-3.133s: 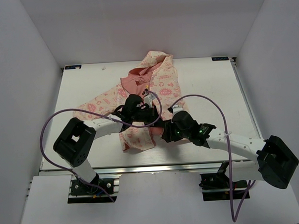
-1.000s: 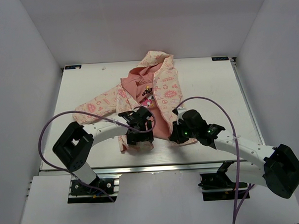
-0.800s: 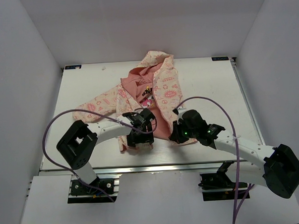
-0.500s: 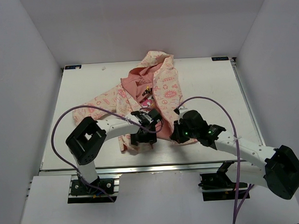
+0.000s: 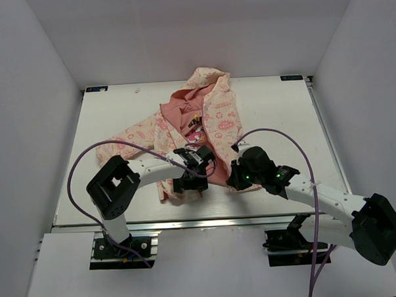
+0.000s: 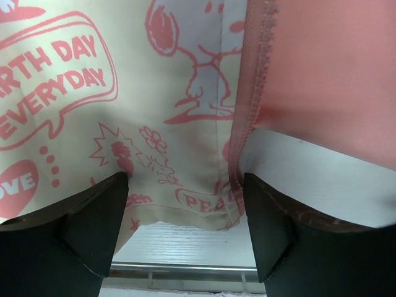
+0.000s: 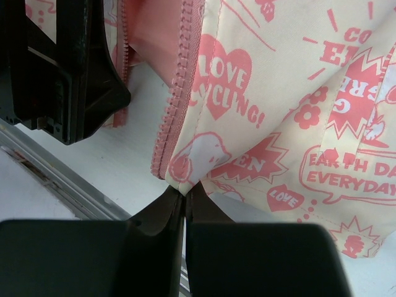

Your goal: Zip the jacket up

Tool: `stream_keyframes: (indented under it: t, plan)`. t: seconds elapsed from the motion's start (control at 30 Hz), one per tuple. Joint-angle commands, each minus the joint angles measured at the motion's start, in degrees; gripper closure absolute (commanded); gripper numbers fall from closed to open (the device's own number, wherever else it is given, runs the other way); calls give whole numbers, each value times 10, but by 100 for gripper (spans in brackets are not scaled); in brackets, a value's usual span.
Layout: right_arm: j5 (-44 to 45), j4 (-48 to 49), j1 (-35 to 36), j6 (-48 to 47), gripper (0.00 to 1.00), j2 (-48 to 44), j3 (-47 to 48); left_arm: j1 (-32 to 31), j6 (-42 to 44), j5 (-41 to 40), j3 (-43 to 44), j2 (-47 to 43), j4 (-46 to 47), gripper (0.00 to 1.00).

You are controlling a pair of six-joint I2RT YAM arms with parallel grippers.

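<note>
The jacket (image 5: pixel 216 118) lies open on the white table (image 5: pixel 117 106), cream with pink prints and pink lining. My left gripper (image 5: pixel 188 184) hovers open over the lower hem of one front panel. In the left wrist view the left gripper (image 6: pixel 184 180) straddles that hem (image 6: pixel 185 204) and the pink zipper tape (image 6: pixel 247 105) without pinching them. My right gripper (image 5: pixel 231 180) is shut on the bottom corner of the other panel. In the right wrist view the right gripper (image 7: pixel 184 190) clamps that corner beside its zipper teeth (image 7: pixel 179 74).
The table's front edge with a metal rail (image 5: pixel 208 222) runs just below both grippers and shows in the left wrist view (image 6: pixel 185 267). Purple cables (image 5: pixel 263 131) arc over the arms. The left gripper's black body (image 7: pixel 62 68) is close beside the right panel. White walls enclose the table.
My left gripper has come down and a little to the left, toward the table's front edge, and its arm has swung in. The right gripper has closed on the corner.
</note>
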Motion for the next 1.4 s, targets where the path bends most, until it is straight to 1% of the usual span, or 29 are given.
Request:
stream_keyframes:
  t: [0.0,0.17,0.33,0.53,0.63,0.67,0.7,0.8,0.83,0.9,0.93,0.97,1.03,1.1,1.17,1.2,1.23,1.27,1.3,1.37]
  plan:
    - [5,4,0,2,100,-4,3,-4,-3,5,-13,-34,16,16]
    - [-3,3,-1,3,100,-3,2,-4,-11,3,-29,-61,19,15]
    - [-5,3,-1,7,100,-4,-3,-4,-16,0,-42,-63,26,17]
    - [-3,2,-1,10,100,-1,-5,-4,-16,7,-50,-46,37,26]
    - [-2,2,0,11,100,1,-5,-4,-16,11,-52,-35,44,28]
    - [-2,2,-1,10,100,2,-5,-4,-16,11,-51,-30,45,30]
    - [-1,2,-1,10,100,2,-4,-4,-16,11,-51,-26,45,40]
    - [0,2,-1,9,100,0,-5,-4,-16,11,-46,-13,38,61]
    - [0,4,0,9,100,0,-7,-4,-16,9,-45,-12,37,71]
    - [-2,8,0,7,100,1,-8,-4,-13,9,-48,-18,39,81]
    - [-6,10,-1,2,100,3,-8,-4,-11,9,-49,-21,42,91]
    - [-11,11,-1,-4,100,4,-7,-4,-8,9,-50,-30,45,96]
    - [-35,13,-1,-26,100,8,-3,-4,7,8,-53,-43,57,100]
    - [-46,13,-1,-38,100,8,7,-4,42,12,-59,-70,74,100]
    - [-54,5,-1,-60,100,7,16,-4,82,22,-77,-98,122,100]
    - [-58,2,-1,-64,100,5,23,-4,109,36,-86,-132,136,100]
    - [-65,3,-2,-72,100,-2,24,-4,126,46,-94,-149,172,100]
    - [-68,2,-1,-81,100,-6,25,-4,142,55,-108,-167,188,100]
    - [-87,4,-3,-87,100,-11,28,-3,158,58,-115,-203,201,100]
    - [-115,7,-7,-106,100,-24,30,-3,179,69,-135,-237,243,100]
